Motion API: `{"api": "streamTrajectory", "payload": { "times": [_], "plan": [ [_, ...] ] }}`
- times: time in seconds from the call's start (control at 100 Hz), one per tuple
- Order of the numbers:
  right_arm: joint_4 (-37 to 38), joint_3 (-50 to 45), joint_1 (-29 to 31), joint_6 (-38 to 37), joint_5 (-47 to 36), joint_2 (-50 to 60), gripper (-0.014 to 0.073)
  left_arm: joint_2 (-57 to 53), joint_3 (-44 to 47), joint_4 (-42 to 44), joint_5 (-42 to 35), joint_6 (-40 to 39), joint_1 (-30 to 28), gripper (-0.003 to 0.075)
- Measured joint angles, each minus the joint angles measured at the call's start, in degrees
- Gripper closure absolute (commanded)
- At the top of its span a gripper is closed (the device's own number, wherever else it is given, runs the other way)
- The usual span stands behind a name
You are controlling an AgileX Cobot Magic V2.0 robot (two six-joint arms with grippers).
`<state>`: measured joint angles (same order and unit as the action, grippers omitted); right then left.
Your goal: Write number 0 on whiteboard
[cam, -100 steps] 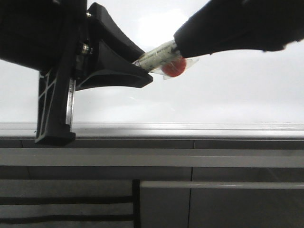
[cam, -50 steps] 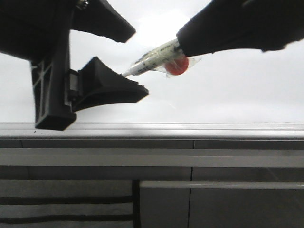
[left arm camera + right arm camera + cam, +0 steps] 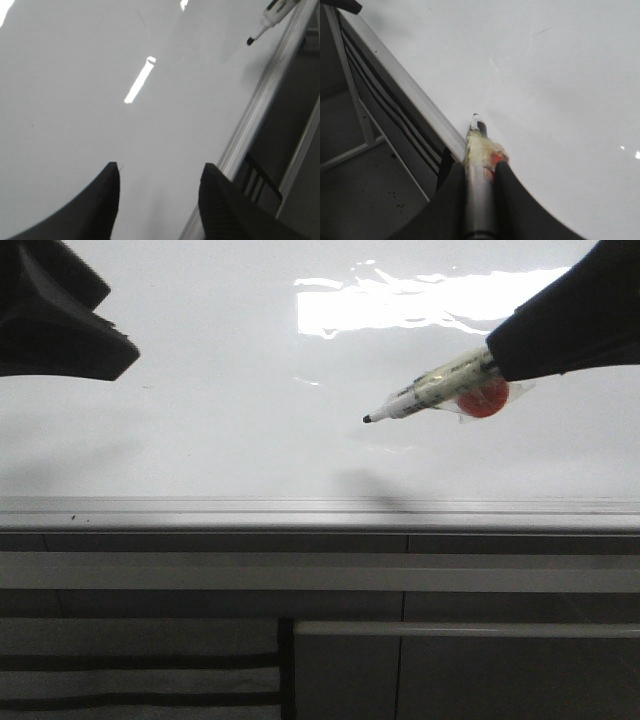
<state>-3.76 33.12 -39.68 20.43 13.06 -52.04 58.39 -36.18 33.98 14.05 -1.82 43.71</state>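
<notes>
My right gripper (image 3: 479, 175) is clamped on the marker (image 3: 430, 395), tip bare and just off the whiteboard (image 3: 230, 440). My left gripper (image 3: 159, 200), fingers apart and empty, has pulled clear to the left since half a second ago, when it sat at the marker tip; I judge the cap is off. No 0 is drawn yet: the board near the tip is blank.
</notes>
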Motion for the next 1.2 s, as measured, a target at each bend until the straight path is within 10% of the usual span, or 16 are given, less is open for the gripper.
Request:
{"api": "streamTrajectory", "payload": {
  "times": [0.16,1.2],
  "plan": [
    [1.2,0.0,0.0,0.0,2.8,0.1,0.0663,-0.4,0.0,-4.1,2.5,-0.4,-1.1,0.0739],
    [1.9,1.1,0.0,-0.1,-2.8,-4.4,0.0663,-0.4,0.0,-12.1,-2.2,-3.3,-10.4,0.0740]
  ]
}}
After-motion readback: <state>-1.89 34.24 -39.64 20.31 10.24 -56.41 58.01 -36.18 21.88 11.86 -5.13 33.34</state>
